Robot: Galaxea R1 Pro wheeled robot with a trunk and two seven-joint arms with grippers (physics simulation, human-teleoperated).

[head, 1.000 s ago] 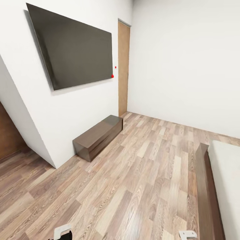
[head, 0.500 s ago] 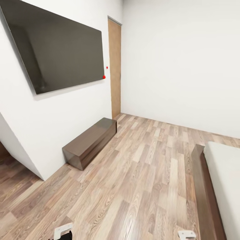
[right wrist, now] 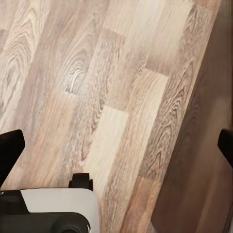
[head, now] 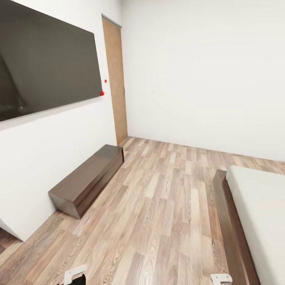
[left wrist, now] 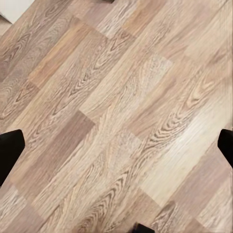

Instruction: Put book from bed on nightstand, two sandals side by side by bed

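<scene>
The bed (head: pixel 259 206), an off-white mattress on a dark brown frame (head: pixel 226 215), shows its corner at the right of the head view. The book, the two sandals and the nightstand are out of view. My left gripper (left wrist: pixel 117 148) hangs open over bare wood planks, its black fingertips (left wrist: pixel 9 150) wide apart with nothing between them. My right gripper (right wrist: pixel 117 148) is open too, above the floor beside a dark brown strip, likely the bed frame (right wrist: pixel 204 145). Small parts of both arms (head: pixel 74 274) peek in at the head view's lower edge.
A long low dark bench cabinet (head: pixel 87 180) stands against the left wall under a large black wall screen (head: pixel 43 67). A brown door (head: pixel 114 79) is in the far corner. Light wood-plank floor (head: pixel 158 206) stretches between bench and bed. A white robot part (right wrist: pixel 48 208) shows in the right wrist view.
The whole head view has shifted: screen, bench and door slid left and more of the bed shows at the right, so the camera has turned. Nothing in the room moved.
</scene>
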